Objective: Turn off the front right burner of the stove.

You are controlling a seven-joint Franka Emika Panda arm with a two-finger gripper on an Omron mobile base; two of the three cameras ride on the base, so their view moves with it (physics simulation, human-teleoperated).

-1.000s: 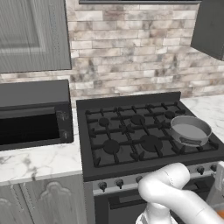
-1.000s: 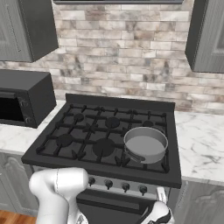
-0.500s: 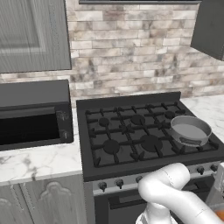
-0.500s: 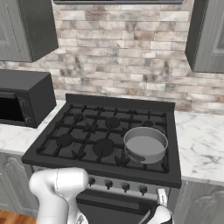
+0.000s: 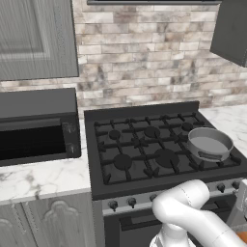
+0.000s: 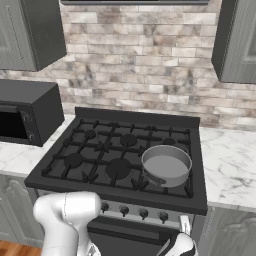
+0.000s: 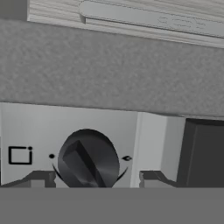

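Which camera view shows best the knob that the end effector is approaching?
The hand view: the knob is large and central, its ridge tilted, between the end effector's open fingertips. In the right base view the end effector hides it at the right end of the row on the stove front. In the left base view I cannot tell it.

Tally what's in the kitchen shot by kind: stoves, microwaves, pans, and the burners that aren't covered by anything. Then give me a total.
Wide black gas stove: 1
Black boxy microwave: 1
Round grey metal pan: 1
Uncovered round black burners: 5
Total: 8
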